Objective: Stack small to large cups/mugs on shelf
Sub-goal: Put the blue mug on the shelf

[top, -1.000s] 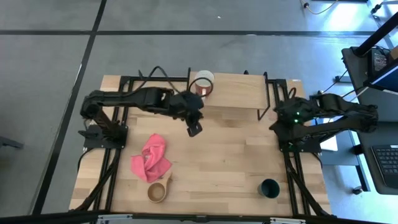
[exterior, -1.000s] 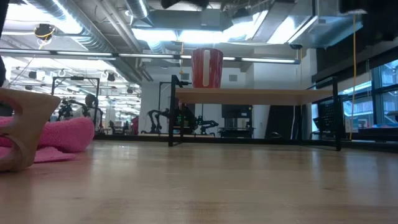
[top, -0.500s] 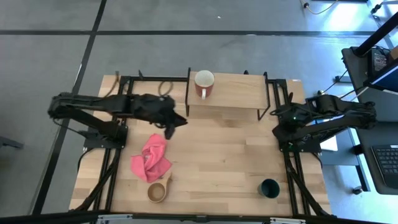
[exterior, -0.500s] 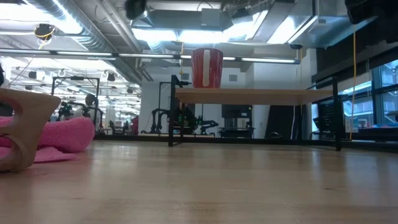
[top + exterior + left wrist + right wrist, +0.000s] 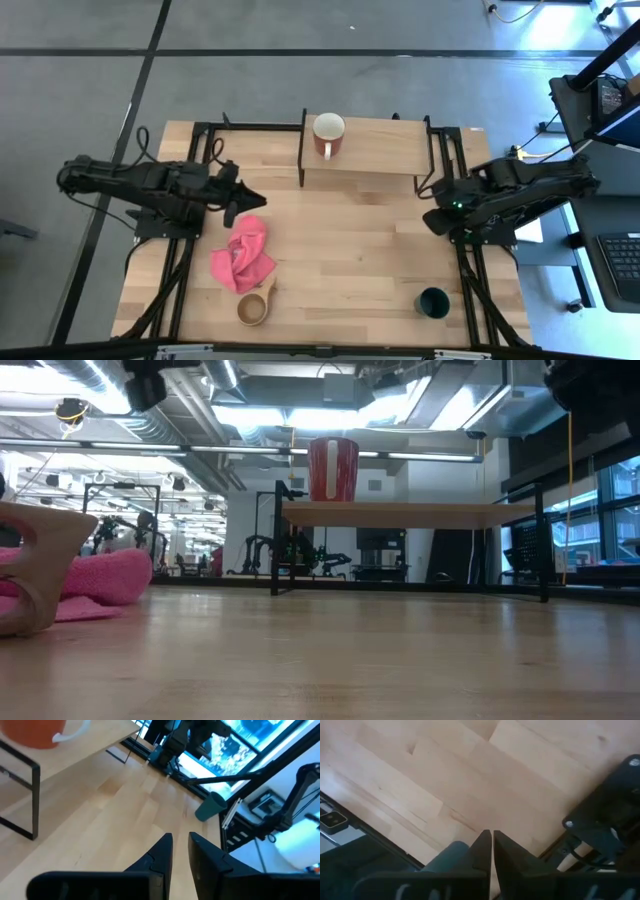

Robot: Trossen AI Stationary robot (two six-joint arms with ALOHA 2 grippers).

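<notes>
On shelf [image 5: 380,145] red mug [image 5: 328,132], tan wooden cup [image 5: 35,575] cut off

Two matte-blk jointed arms [image 5: 150,180], blk cables

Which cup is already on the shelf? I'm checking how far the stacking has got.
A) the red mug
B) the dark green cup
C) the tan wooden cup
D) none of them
A: the red mug stands alone on the shelf, while the dark green cup and the tan wooden cup both sit on the table at its near edge.
</notes>
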